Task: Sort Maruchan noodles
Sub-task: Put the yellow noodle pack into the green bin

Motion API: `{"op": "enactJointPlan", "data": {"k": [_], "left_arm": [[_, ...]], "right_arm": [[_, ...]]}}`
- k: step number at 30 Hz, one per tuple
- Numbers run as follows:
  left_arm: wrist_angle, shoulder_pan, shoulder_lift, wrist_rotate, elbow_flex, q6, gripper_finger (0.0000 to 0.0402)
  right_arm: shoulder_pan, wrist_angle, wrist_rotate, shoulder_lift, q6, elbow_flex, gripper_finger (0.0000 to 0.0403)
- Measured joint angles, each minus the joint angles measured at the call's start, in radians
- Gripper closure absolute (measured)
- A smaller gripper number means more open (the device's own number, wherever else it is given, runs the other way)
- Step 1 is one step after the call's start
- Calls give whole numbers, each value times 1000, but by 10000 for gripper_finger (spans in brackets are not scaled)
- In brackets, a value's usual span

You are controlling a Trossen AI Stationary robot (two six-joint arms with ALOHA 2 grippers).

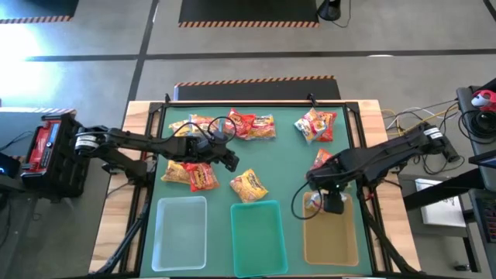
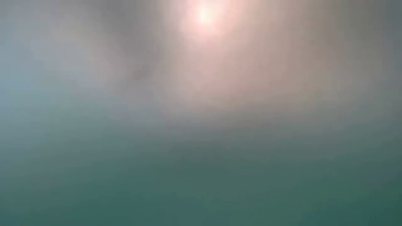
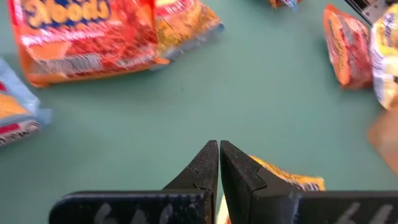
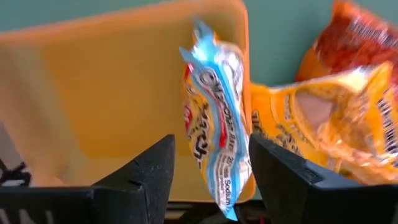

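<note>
Hovering my right gripper (image 4: 211, 180) over the amber tray (image 1: 332, 240), fingers spread, a noodle packet (image 4: 214, 134) standing on edge between them, long axis upright. Clear tray (image 1: 182, 232) and teal tray (image 1: 260, 236) sit beside it. Left gripper (image 3: 219, 163) is pinched closed above the green table (image 3: 267, 112), other packets (image 1: 232, 128) scattered beyond.

The low view is showing only a blur. The right gripper (image 1: 332, 203) is hiding part of a noodle packet (image 1: 313, 203) over the amber tray (image 1: 332, 244).
</note>
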Motion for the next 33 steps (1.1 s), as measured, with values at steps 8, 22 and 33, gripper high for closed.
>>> {"op": "enactJointPlan", "data": {"k": [8, 22, 33], "left_arm": [[-36, -1, 0, 246, 0, 14, 402], [-43, -140, 15, 335, -14, -77, 375], [-1, -207, 81, 278, -17, -273, 281]], "right_arm": [[-29, 45, 297, -1, -1, 118, 211], [-161, 582, 350, 0, 115, -79, 211], [-221, 970, 318, 67, 458, -214, 211]]}}
